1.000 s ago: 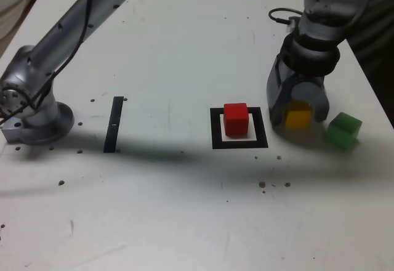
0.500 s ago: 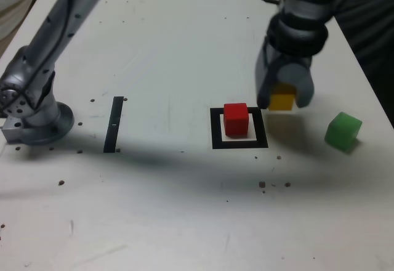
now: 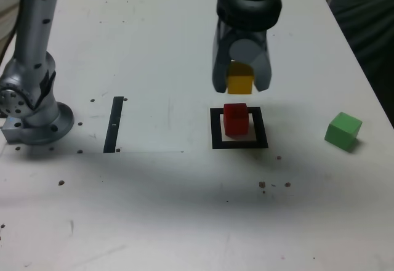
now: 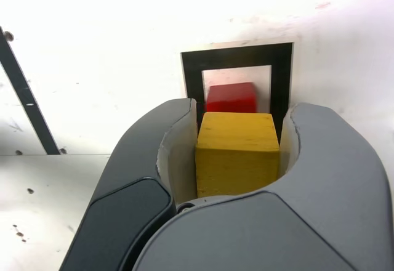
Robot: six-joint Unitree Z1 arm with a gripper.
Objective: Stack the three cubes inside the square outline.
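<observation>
Yellow cube [image 4: 237, 154] — matte, between curved tool [image 4: 233, 141] fingers

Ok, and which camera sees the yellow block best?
The wrist view sees the yellow cube best: it looks big and sharp there, with two of its faces showing between the gripper's fingers. The exterior view shows it smaller and blurrier, but you can see it held up off the table.
</observation>
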